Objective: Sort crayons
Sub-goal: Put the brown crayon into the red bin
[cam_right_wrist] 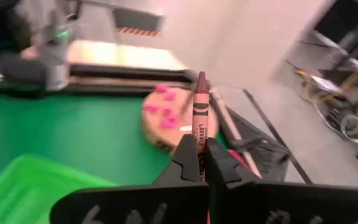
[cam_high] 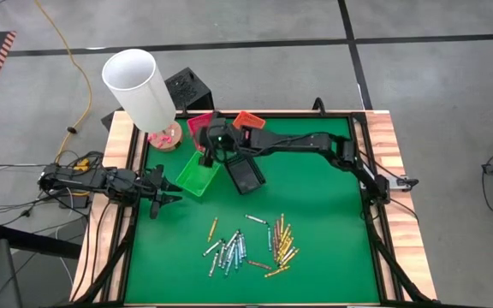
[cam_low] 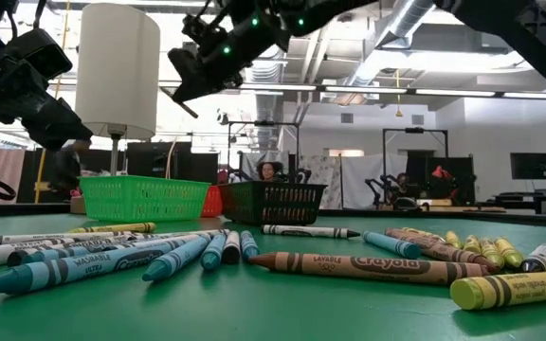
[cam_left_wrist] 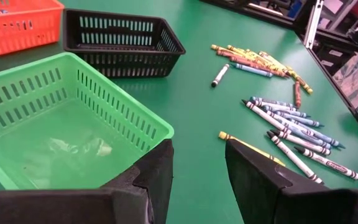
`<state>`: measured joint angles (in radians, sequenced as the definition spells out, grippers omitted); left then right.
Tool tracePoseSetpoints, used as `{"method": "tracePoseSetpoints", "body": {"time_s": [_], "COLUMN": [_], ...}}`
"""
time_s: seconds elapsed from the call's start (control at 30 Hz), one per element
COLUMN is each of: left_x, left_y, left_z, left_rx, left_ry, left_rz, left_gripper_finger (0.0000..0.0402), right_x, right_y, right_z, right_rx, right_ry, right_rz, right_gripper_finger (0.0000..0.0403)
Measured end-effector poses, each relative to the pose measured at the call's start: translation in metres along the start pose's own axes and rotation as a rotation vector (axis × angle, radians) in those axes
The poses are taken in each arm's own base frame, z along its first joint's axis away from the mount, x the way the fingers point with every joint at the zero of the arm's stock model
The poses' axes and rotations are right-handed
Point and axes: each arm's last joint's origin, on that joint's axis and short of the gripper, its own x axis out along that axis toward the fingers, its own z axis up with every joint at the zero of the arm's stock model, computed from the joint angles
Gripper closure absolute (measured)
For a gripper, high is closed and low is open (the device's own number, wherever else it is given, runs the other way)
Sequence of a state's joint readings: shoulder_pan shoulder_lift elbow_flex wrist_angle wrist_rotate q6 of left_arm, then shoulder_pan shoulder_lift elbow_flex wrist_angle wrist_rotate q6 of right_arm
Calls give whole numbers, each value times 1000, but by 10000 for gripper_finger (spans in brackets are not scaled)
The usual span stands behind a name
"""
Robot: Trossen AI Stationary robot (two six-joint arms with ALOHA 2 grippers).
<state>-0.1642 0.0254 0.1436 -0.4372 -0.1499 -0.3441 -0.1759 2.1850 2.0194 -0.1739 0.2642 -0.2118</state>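
Red-brown crayon point(cam_right_wrist: 199, 118) clamped in right pincer point(cam_right_wrist: 202, 163) over the trays; w/ green tray point(cam_high: 197, 174) below, centre on the right tray before dropping. Left pincer point(cam_left_wrist: 197, 171) part open, empty.

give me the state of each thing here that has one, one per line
right gripper: shut on a brown crayon, above the green tray
left gripper: open, empty, beside the green tray
green tray: upright, no crayon seen inside
black tray: upright, looks empty
loose crayons: lying flat on the table, unsorted
lamp: upright
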Motion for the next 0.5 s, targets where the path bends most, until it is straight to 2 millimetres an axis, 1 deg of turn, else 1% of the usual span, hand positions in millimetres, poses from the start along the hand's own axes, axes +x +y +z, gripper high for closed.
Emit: {"method": "tracePoseSetpoints", "body": {"time_s": [0.07, 0.13, 0.3, 0.5], "left_x": [0, 0, 0, 0], "left_y": [0, 1, 1, 1], "left_z": [0, 0, 1, 1], "left_rx": [0, 1, 1, 1], "left_ry": [-6, -11, -17, -17], "left_rz": [13, 25, 38, 39], "left_gripper_finger": [265, 265, 265, 265], "right_x": [8, 18, 47, 66], "right_y": [-9, -15, -20, -22], "right_z": [-5, -14, -44, -71], "right_rx": [50, 103, 179, 204], "right_ry": [-18, -7, 9, 69], "right_rz": [-33, -61, -124, -169], "right_gripper_finger": [401, 401, 401, 401]}}
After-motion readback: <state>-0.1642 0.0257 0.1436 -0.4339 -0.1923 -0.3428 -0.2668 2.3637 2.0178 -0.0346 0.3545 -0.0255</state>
